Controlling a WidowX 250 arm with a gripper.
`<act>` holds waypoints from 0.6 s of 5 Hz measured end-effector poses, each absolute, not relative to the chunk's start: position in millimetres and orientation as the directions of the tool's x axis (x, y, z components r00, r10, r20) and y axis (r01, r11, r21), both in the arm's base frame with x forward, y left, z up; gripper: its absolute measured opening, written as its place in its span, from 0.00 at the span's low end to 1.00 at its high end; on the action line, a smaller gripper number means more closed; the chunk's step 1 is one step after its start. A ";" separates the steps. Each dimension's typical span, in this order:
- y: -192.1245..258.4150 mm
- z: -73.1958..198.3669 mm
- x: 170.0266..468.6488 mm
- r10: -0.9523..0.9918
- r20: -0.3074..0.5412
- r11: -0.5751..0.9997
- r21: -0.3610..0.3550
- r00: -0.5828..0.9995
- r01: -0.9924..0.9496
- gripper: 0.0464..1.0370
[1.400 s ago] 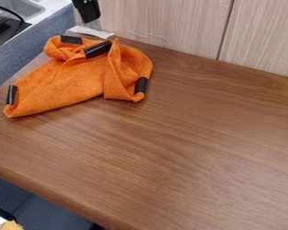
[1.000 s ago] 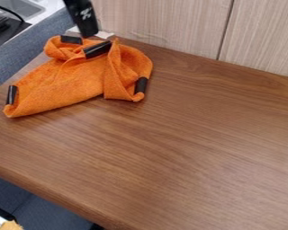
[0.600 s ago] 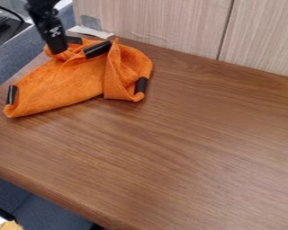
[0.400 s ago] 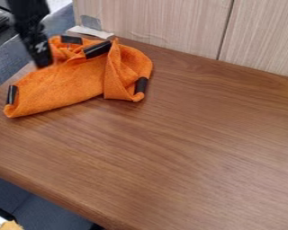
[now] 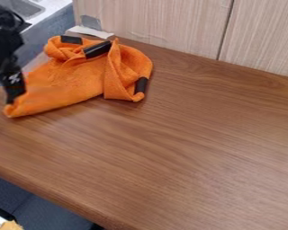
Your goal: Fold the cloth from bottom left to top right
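The black gripper (image 5: 14, 95) hangs at the left edge of the view, over the lower left corner of the orange cloth, and covers the black strip there. Whether it touches the cloth cannot be made out. The cloth (image 5: 74, 85) lies crumpled at the table's upper left, with its upper part bunched and a flap folded over on the right. Black strips mark its top left, its upper middle and its right corner.
The wooden table (image 5: 188, 148) runs up to a pale wood-grain wall (image 5: 164, 27) at the back. A blue-grey padded edge (image 5: 56, 27) and a sink (image 5: 23, 8) lie beyond the left side. White paper (image 5: 91, 32) sits behind the cloth.
The gripper has come from the top edge behind the cloth, leftward and down along the cloth's left side to its lower left corner. The cloth has not visibly moved.
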State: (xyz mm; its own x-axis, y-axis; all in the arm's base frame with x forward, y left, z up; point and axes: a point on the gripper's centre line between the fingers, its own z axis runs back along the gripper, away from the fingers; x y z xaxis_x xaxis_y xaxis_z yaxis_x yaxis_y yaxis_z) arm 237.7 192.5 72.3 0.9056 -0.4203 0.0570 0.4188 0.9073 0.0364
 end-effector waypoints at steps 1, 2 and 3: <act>200.7 68.7 232.4 -0.387 0.033 0.921 0.049 0.921 0.386 0.96; 200.6 53.7 227.4 -0.368 -0.014 0.930 0.007 0.930 0.368 0.91; 199.8 45.5 229.1 -0.355 -0.056 0.934 0.018 0.933 0.356 0.75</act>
